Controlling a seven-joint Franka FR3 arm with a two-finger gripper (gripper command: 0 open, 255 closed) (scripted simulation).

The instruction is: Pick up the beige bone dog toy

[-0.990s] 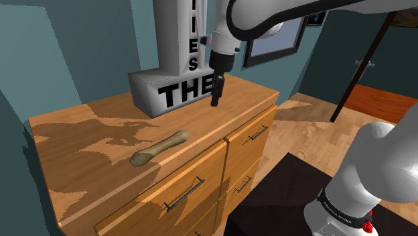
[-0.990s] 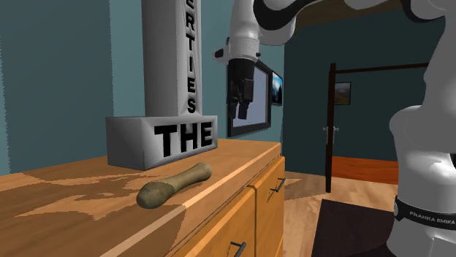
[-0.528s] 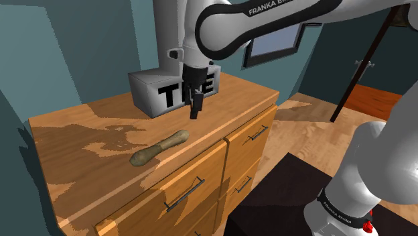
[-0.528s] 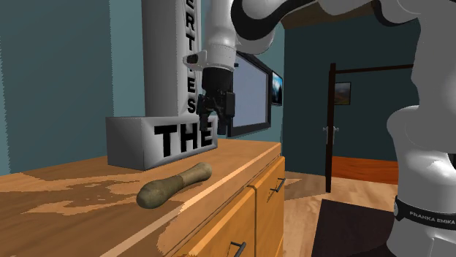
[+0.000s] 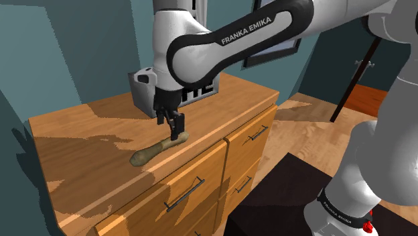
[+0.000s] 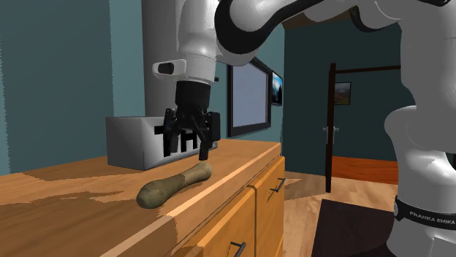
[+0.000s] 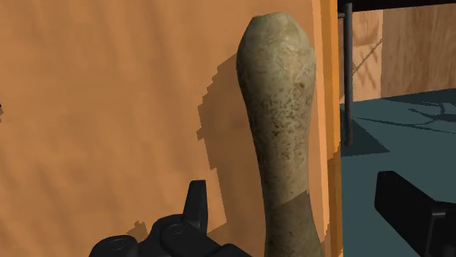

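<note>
Hovering with fingers apart, the hand (image 6: 188,148) is hanging just over the tan bone toy (image 5: 159,147) near the dresser's (image 5: 80,157) front edge.

End effector (image 5: 171,129) over bone toy (image 5: 157,149), wooden dresser (image 5: 80,141)

FRANKA EMIKA — arm (image 5: 248,30); "TH" — grey block (image 6: 128,142)

Arm (image 5: 221,47) is covering most of the grey block (image 5: 141,88) at the far side of the dresser (image 5: 80,134). Its lettering is showing only in scraps. In the second exterior view, the gripper (image 6: 189,152) is crossing the block's front letters. Bone (image 7: 281,131) is running off the wrist picture's edge at the gripper end. Fingers (image 7: 409,212) are being cropped there too. In the shoulder view, whether a fingertip is touching the bone cannot be told. Dresser drawers are being cut off low.
</note>
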